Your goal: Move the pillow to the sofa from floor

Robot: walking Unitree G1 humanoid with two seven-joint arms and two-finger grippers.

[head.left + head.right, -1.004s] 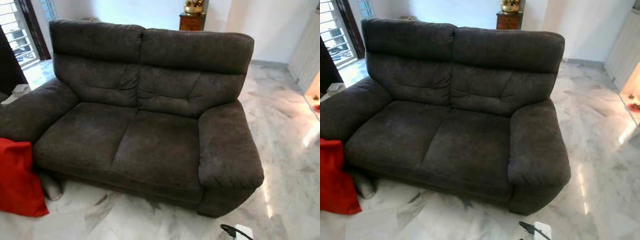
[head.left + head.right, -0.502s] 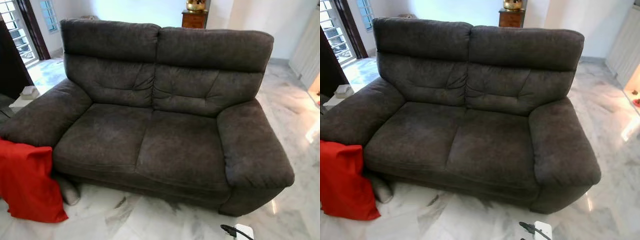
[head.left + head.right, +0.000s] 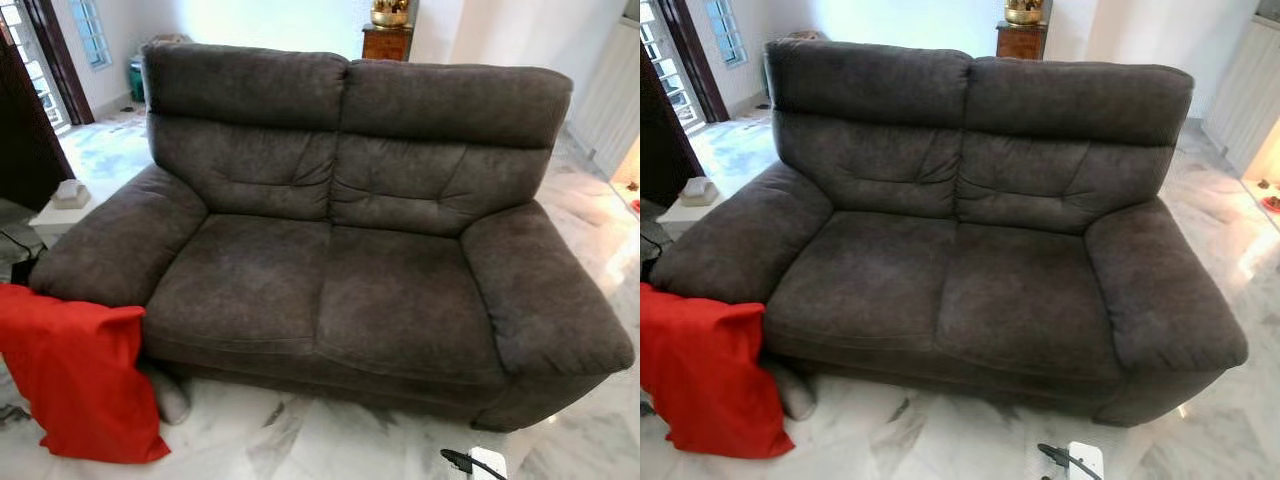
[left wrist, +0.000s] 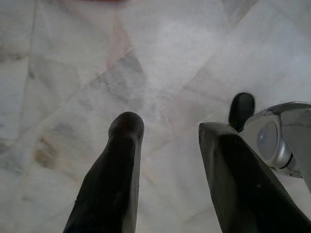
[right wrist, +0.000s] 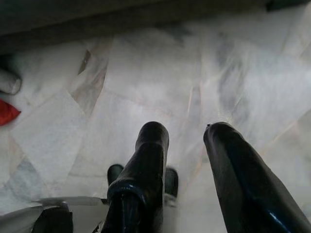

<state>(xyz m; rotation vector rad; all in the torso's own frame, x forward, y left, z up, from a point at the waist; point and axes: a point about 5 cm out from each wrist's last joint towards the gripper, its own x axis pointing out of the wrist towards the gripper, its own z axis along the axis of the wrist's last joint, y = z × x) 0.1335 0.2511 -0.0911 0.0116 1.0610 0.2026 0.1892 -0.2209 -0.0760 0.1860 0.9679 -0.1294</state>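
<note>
**Left eye view: pillow on floor, sofa seat bare**

Operator, your entries for this moment read as follows.

- Pillow: red, stood upright on the marble floor, leaning against the front of the sofa's arm on the robot's left. Its top corner touched that arm.
- Sofa: dark grey, two seats, directly ahead of you. Nothing lay on either seat cushion.
- Grey roll: partly hidden, on the floor just beside the pillow, under the sofa's front edge.
- Small white table: beyond the sofa's left arm, with a small box on it.
- Wooden cabinet: behind the sofa, a golden ornament on top.
- Left hand: hung over bare marble, fingers parted, holding nothing.
- Right hand: likewise over the floor near the sofa's base, fingers parted and empty; a red corner of the pillow showed at the edge of its wrist view.
</note>
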